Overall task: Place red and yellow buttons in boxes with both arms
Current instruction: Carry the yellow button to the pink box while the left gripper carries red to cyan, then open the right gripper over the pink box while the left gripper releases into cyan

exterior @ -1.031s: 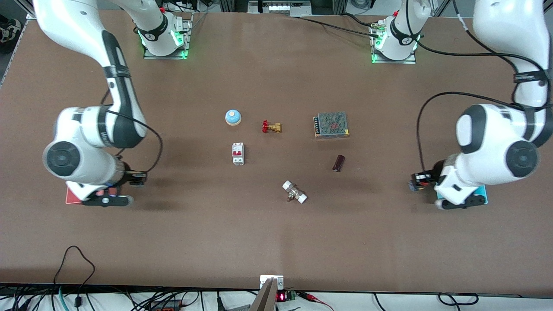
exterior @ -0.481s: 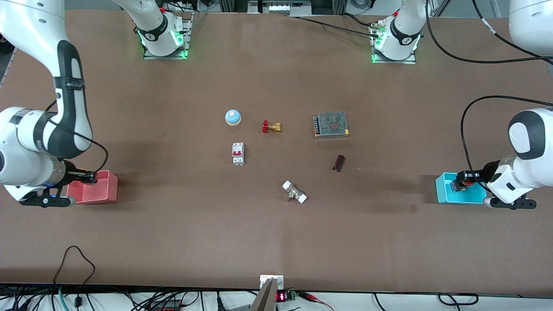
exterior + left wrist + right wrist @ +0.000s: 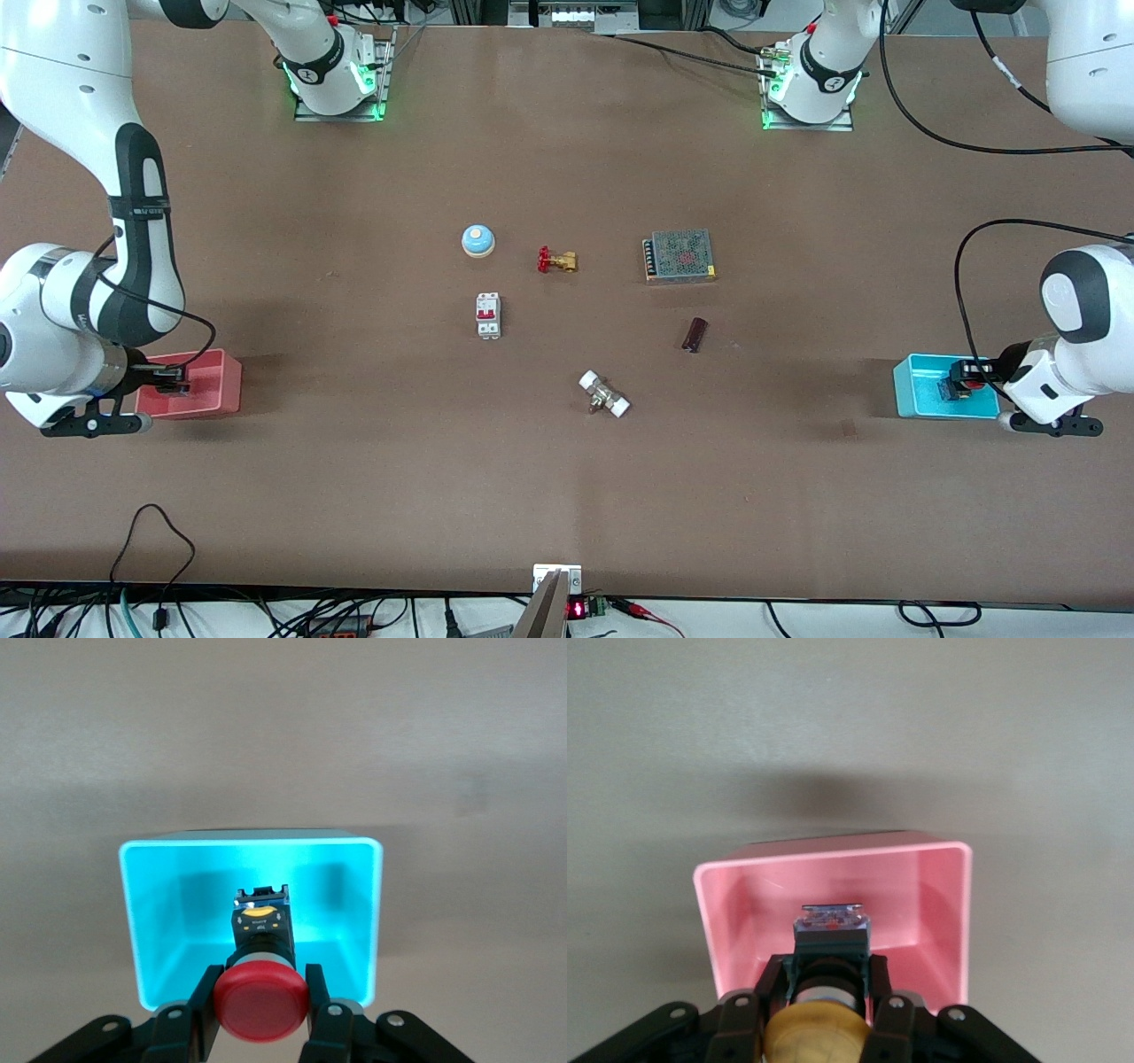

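My left gripper (image 3: 961,381) is shut on the red button (image 3: 260,999), black base down, over the cyan box (image 3: 921,390) at the left arm's end of the table. In the left wrist view my gripper (image 3: 260,1005) holds the button above the box's open inside (image 3: 177,904). My right gripper (image 3: 173,379) is shut on the yellow button (image 3: 815,1032) over the pink-red box (image 3: 213,390) at the right arm's end. In the right wrist view my gripper (image 3: 826,1001) holds it above that box (image 3: 921,895).
Mid-table lie a blue dome bell (image 3: 477,239), a brass valve with red handle (image 3: 556,260), a white circuit breaker (image 3: 488,315), a mesh-topped power supply (image 3: 679,256), a dark brown block (image 3: 695,334) and a white-ended fitting (image 3: 604,394).
Both arms swung outward toward the table's ends, uncovering the boxes. Both grippers now hang over their boxes with the buttons still held.
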### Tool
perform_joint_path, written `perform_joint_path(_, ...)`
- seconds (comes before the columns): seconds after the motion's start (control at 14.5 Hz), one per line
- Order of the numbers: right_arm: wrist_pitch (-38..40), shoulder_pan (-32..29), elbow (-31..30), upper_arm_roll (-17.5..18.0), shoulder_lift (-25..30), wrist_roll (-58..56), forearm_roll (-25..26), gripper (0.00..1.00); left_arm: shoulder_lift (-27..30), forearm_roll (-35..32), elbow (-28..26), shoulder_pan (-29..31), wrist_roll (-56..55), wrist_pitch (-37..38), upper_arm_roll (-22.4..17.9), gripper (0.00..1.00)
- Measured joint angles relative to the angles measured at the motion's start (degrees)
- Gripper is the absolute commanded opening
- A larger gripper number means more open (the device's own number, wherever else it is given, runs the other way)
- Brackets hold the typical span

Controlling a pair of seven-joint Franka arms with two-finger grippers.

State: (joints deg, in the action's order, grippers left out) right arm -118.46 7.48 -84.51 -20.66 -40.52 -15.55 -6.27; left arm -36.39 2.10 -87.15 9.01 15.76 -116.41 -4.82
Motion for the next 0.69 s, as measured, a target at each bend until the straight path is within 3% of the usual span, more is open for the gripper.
perform_joint_path(0.28, -1.5, -1.9, 0.0, 0.0, -2.7, -4.2, -3.4, 0.34, -2.7, 0.0, 0.0, 0.7, 0.4, -2.2, 0.0, 0.29)
perform_joint_path(0.69, -3.7, -2.4, 0.1, 0.1, -4.6, -4.9, -3.7, 0.34, -3.9, 0.0, 0.1, 0.7, 0.4, -3.3, 0.4, 0.57)
